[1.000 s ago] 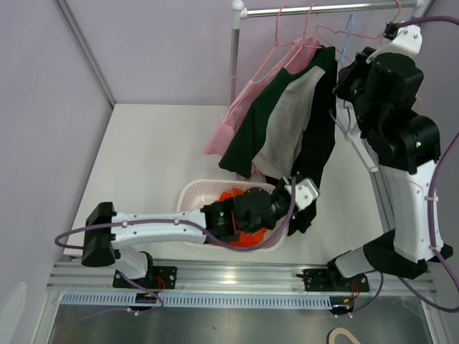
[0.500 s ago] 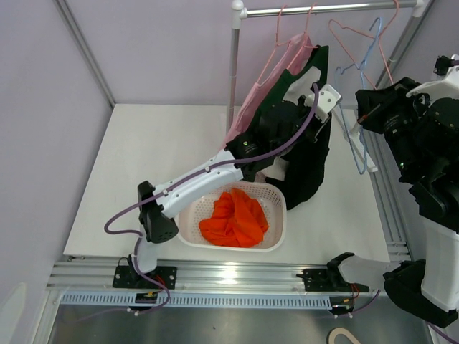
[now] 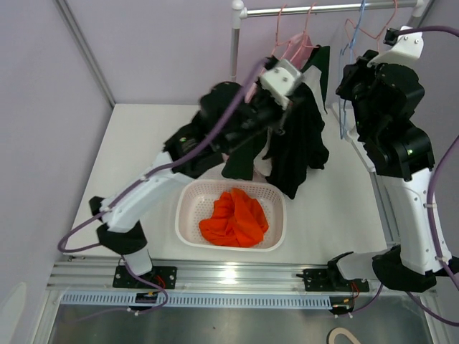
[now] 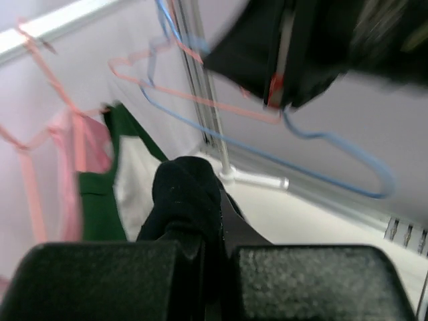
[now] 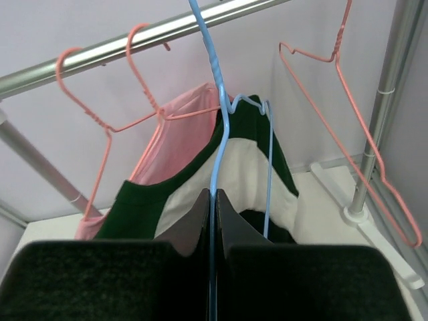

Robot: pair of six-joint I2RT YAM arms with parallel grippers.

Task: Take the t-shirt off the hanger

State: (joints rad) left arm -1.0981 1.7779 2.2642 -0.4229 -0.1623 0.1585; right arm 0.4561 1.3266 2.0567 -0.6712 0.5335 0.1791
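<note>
A dark green t-shirt with a pale inner panel hangs bunched below the rail. My left gripper is raised beside it and is shut on a fold of its dark cloth. My right gripper is shut on the thin wire of a blue hanger, whose hook is free of the rail. In the right wrist view the shirt's neck lies just behind that wire. The hanger's lower bar shows bare in the left wrist view. I cannot tell whether the shirt rests on the hanger.
A white basket holding an orange garment stands below the shirt. A pink shirt on a pink hanger hangs left of the blue hanger, an empty pink hanger right. The rack's pole stands behind.
My left arm has risen from the basket to the rail, carrying the dark shirt's cloth up with it. My right arm swung out to the right and came back to the rail.
</note>
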